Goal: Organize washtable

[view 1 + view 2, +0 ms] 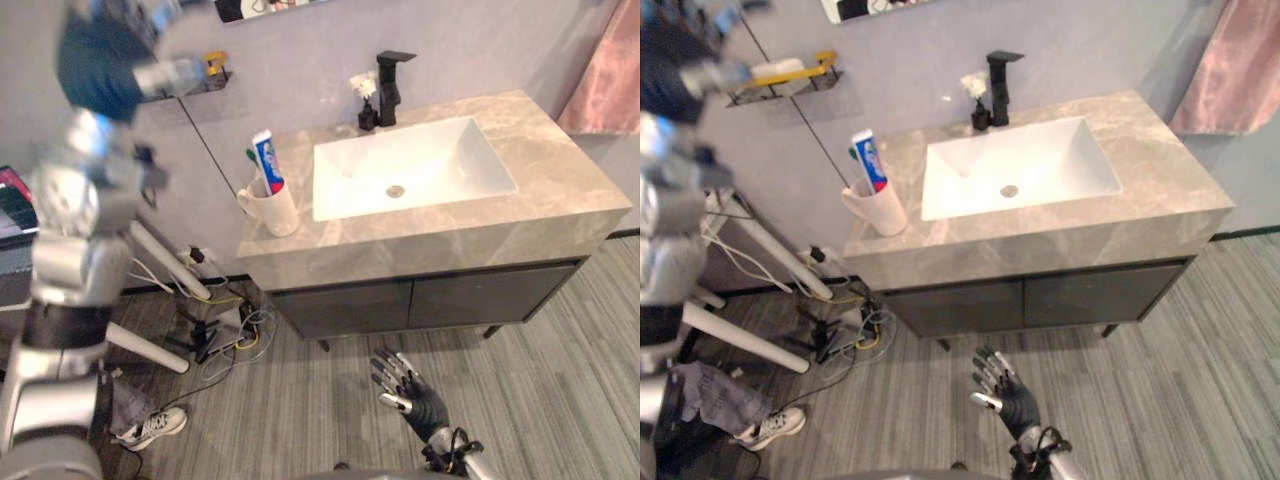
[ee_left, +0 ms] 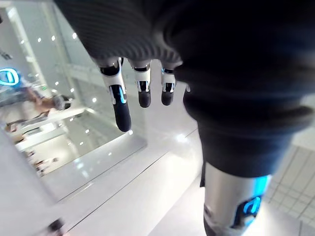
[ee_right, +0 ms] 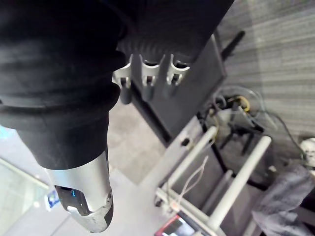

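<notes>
The stone washtable [image 1: 560,170] holds a white sink [image 1: 460,150] with a black faucet [image 1: 390,85] behind it. Beside the faucet stands a small black vase of white flowers [image 1: 366,112]. At the counter's left corner is a white mug [image 1: 272,210] holding a toothpaste tube [image 1: 266,160] and a toothbrush [image 1: 250,155]. My left hand [image 1: 165,75] is raised high by the wall, far from the counter, fingers [image 2: 120,105] straight and empty. My right hand [image 1: 410,390] hangs low over the floor in front of the cabinet, open and empty, fingers [image 3: 150,83] relaxed.
A wire wall shelf [image 1: 790,72] with a yellow item hangs left of the counter. A pink towel [image 1: 610,70] hangs at the right. Dark cabinet doors [image 1: 430,300] sit under the counter. Cables [image 1: 225,330], white stand legs [image 1: 165,265] and a shoe [image 1: 150,428] lie at left.
</notes>
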